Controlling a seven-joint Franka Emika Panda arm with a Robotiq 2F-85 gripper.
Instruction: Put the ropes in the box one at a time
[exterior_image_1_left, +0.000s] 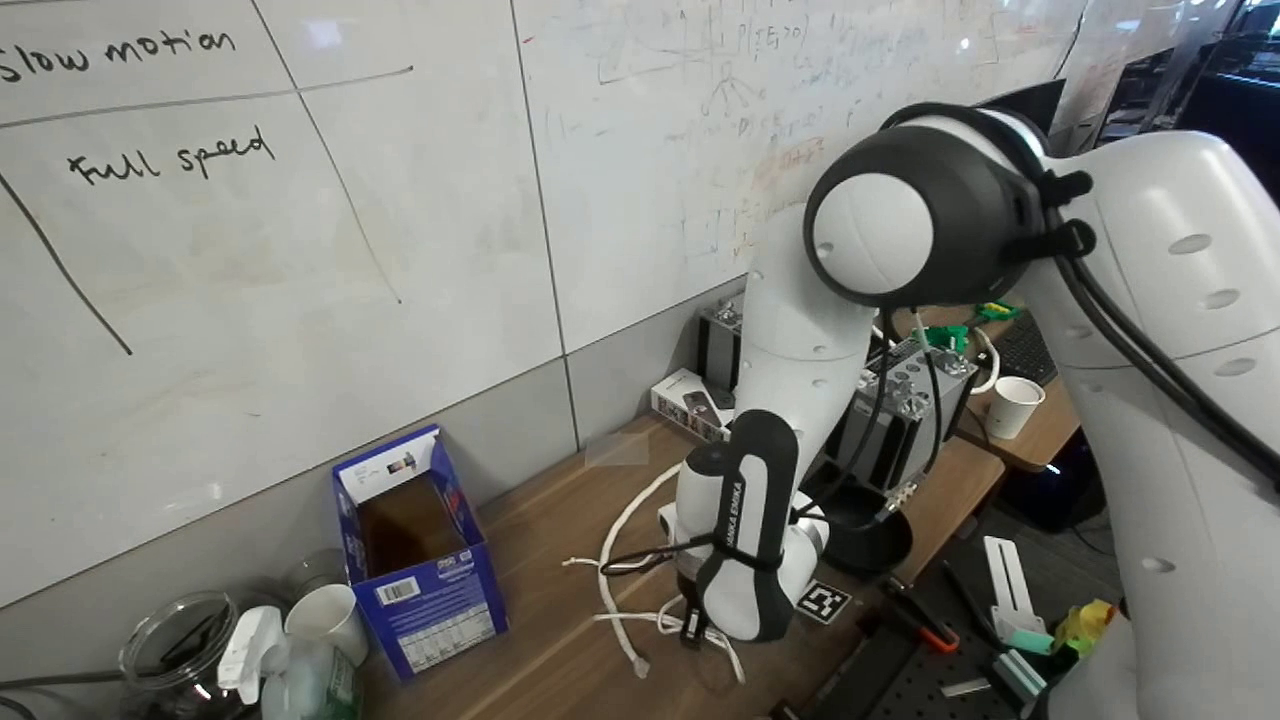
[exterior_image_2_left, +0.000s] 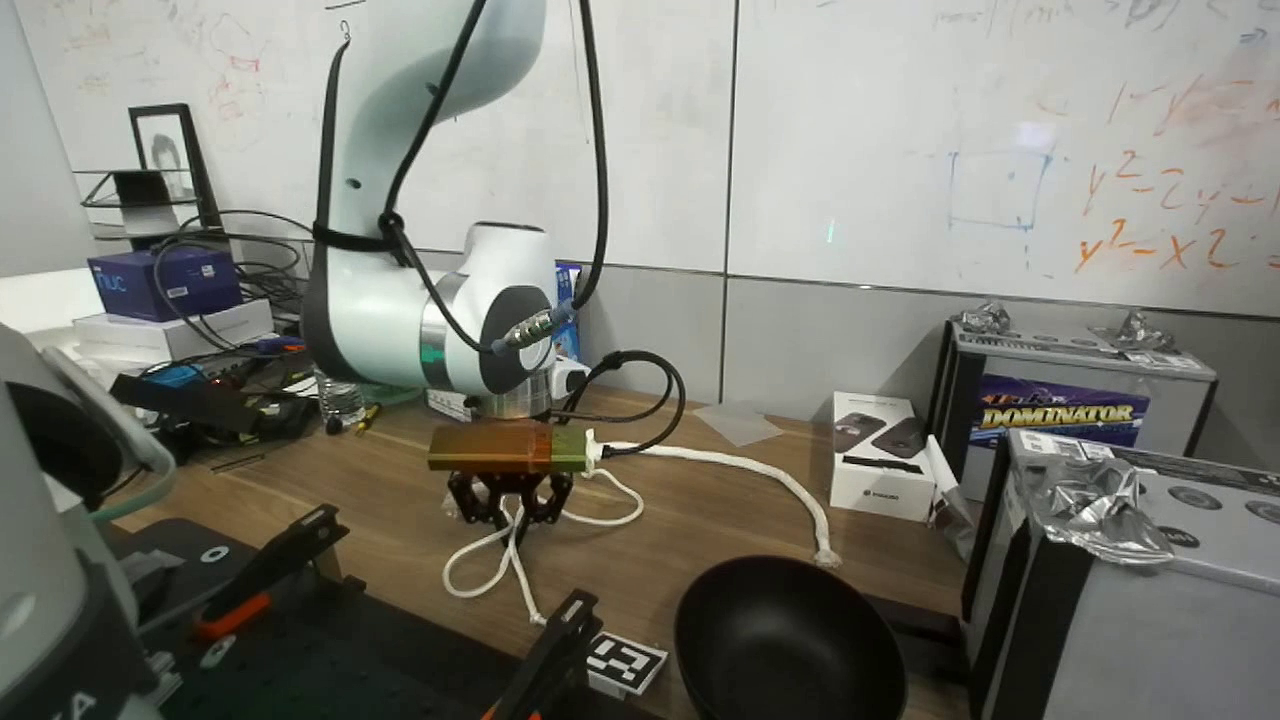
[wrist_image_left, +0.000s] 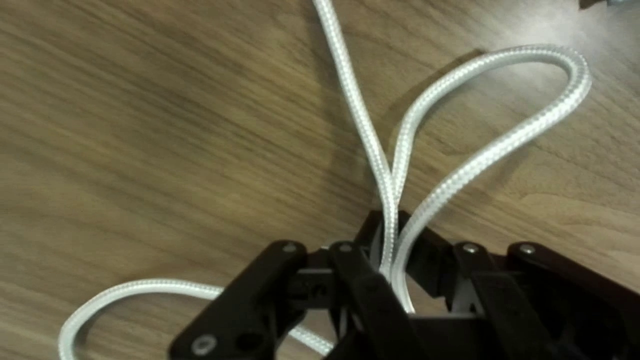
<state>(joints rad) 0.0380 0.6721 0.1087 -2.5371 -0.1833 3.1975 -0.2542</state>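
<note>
A thin white rope lies looped on the wooden table, seen in both exterior views (exterior_image_1_left: 736, 660) (exterior_image_2_left: 527, 590) and the wrist view (wrist_image_left: 500, 145). My gripper (exterior_image_1_left: 693, 630) points down low over the table, also seen in an exterior view (exterior_image_2_left: 513, 528). In the wrist view the fingertips (wrist_image_left: 392, 227) are closed with strands of this rope between them. A thicker white rope (exterior_image_1_left: 623, 633) curves beside it, with its free end toward the phone carton (exterior_image_2_left: 790, 482). The open blue box (exterior_image_1_left: 430, 610) stands upright against the wall; its inside shows brown. It is mostly hidden behind the arm in an exterior view (exterior_image_2_left: 567, 290).
A white cup (exterior_image_1_left: 327, 618), a spray bottle (exterior_image_1_left: 310, 685) and a glass jar (exterior_image_1_left: 180, 650) stand beside the box. A black bowl (exterior_image_2_left: 790, 640), a white phone carton (exterior_image_2_left: 880, 490) and grey devices (exterior_image_2_left: 1090, 600) stand on the opposite side. A whiteboard wall (exterior_image_1_left: 400, 250) bounds the back.
</note>
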